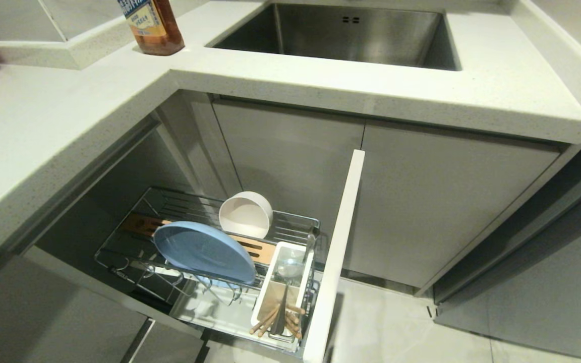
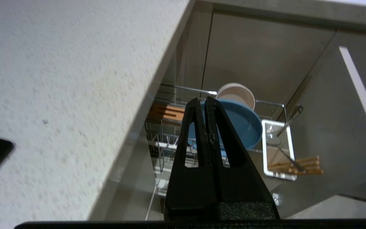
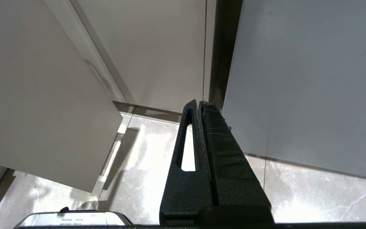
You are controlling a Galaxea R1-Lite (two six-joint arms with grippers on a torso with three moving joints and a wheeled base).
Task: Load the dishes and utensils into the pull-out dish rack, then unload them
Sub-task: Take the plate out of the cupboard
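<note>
I see the rack (image 1: 134,262) pulled out at the lower left of the head view, holding the blue plate (image 1: 204,251), the bowl (image 1: 245,214), and the spoon (image 1: 290,267) and chopsticks (image 1: 276,320) in its white holder (image 1: 304,252). My left gripper (image 2: 201,103) is closed and empty above it; my right gripper (image 3: 197,105) is closed over the floor (image 3: 313,187).

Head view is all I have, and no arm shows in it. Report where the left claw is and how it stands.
Observer: The left claw is shut and empty, beside the countertop edge and above the pull-out dish rack.
Operator: Give me the right claw too.
Observer: The right claw is shut and empty, over the marbled floor in front of closed cabinet doors.
Operator: Say what the left wrist view shows of the loaded things.
Observer: The light-blue plate stands in the rack with the cream bowl behind it, and the chopsticks and the spoon sit in the white utensil holder.
</note>
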